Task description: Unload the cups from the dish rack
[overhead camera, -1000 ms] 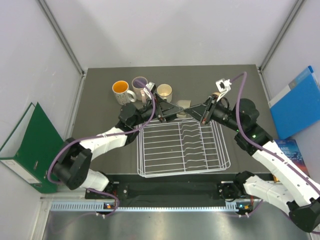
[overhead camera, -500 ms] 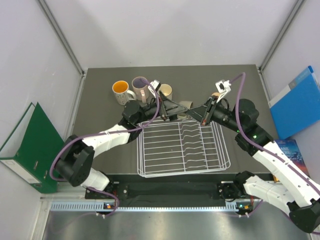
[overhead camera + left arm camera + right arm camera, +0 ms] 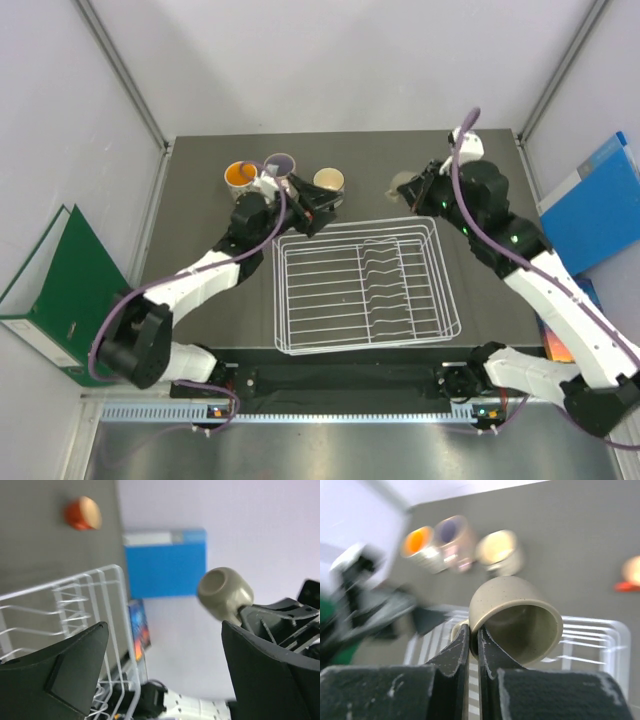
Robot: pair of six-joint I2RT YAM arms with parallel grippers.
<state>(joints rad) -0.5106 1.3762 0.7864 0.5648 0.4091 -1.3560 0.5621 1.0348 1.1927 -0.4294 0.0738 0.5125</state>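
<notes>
My right gripper point(image 3: 472, 630) is shut on the wall of the small tan cup point(image 3: 515, 615), one finger inside and one outside, and holds it tilted in the air above the far edge of the white wire dish rack point(image 3: 365, 290). In the top view the tan cup point(image 3: 404, 183) hangs just beyond the rack's far right corner. My left gripper point(image 3: 165, 670) is open and holds nothing; in the top view it point(image 3: 315, 205) sits by the rack's far left corner. On the table behind the rack stand the orange-inside mug point(image 3: 240, 175), the purple-inside mug point(image 3: 281, 165) and the cream mug point(image 3: 328, 180). A small red-orange cup point(image 3: 631, 574) lies on the table.
A blue folder point(image 3: 595, 205) leans at the right wall and a green binder point(image 3: 50, 290) at the left. The rack's wires hold nothing in the top view. The two grippers are about two hands' widths apart over the rack's far edge.
My left gripper opened wide and drew back left toward the mugs. My right gripper shut on the tan cup and moved it back to the right.
</notes>
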